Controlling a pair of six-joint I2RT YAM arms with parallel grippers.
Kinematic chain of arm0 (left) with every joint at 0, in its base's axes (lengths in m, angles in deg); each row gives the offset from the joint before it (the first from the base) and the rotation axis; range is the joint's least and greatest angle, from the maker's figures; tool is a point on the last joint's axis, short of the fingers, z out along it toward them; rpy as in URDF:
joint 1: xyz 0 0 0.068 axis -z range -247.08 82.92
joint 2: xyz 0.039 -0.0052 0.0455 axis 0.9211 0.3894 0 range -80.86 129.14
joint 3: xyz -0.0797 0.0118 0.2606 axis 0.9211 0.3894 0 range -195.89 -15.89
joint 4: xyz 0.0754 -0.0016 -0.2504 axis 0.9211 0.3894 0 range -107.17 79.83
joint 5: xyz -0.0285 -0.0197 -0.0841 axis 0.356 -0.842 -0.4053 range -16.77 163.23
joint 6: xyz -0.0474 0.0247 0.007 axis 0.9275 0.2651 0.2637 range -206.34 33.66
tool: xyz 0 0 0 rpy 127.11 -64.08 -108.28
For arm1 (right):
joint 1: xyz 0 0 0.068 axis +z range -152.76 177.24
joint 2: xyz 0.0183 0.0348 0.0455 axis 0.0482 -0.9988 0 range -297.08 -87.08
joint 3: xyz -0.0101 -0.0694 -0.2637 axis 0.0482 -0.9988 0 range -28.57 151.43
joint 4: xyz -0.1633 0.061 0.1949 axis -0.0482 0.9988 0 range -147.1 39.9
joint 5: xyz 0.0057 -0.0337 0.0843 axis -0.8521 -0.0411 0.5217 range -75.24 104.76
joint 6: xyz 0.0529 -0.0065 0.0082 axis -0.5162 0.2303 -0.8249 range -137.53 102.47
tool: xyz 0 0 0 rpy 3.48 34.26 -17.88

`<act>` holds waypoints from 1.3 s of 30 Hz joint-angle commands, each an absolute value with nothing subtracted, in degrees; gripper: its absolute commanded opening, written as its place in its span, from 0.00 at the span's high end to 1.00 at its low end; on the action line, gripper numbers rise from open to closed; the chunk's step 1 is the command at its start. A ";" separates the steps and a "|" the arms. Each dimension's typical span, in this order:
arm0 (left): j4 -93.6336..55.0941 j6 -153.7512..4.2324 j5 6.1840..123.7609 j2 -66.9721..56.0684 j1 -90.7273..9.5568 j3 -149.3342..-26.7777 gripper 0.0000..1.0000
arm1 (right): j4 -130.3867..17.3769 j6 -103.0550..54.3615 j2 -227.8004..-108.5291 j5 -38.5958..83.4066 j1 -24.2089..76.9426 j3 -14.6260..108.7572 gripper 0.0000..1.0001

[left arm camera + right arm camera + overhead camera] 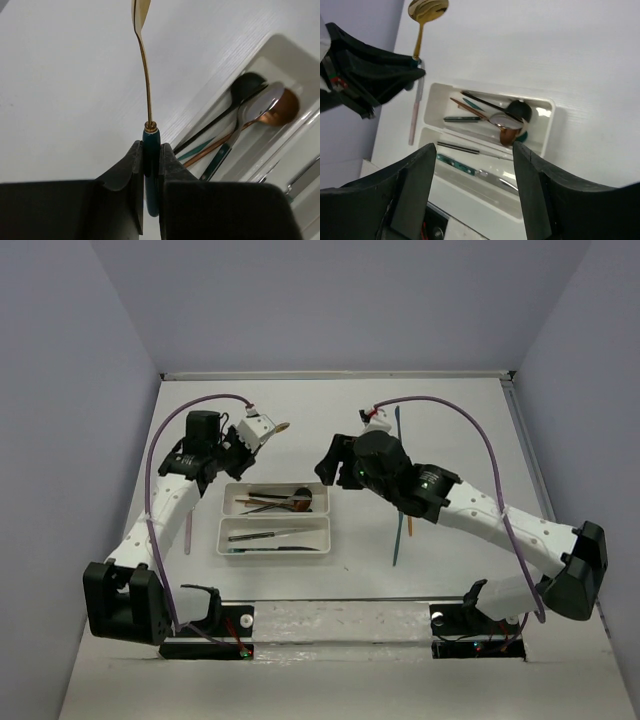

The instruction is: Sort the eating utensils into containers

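Gold spoon (145, 75), seemingly teal handle (151, 165); white trays (226, 500)

Plain white desk (310, 400) boxed in by pale lavender walls (330, 300) at 9, 12 and 3 o'clock. Soft even light, shiny metal strip (340, 615) at 6.

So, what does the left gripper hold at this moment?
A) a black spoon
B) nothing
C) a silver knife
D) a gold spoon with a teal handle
D: the left gripper is closed on the teal handle of the gold spoon.
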State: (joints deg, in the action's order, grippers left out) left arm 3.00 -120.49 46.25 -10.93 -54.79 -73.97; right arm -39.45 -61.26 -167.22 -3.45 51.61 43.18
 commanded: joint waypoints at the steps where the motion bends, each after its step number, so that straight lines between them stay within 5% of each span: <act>1: 8.58 -139.22 50.99 -10.63 -57.07 -70.21 1.00 | -28.90 -58.22 -160.04 -6.32 51.82 40.52 0.31; 10: 6.05 -154.36 52.66 -13.80 -56.89 -61.86 1.00 | -25.81 -60.33 -150.64 -16.60 51.29 34.19 0.30; 20: 4.28 -160.60 52.06 -9.49 -50.92 -60.71 0.99 | -23.37 -61.21 -153.88 -16.27 48.49 33.39 0.30; 31: 2.52 -161.66 55.39 -4.92 -49.42 -60.71 0.70 | -18.95 -59.74 -166.08 -10.46 30.91 32.51 0.32; 39: 0.42 -159.29 56.97 -6.59 -48.89 -61.24 0.45 | -20.53 -49.01 -182.23 -6.51 20.01 47.79 0.42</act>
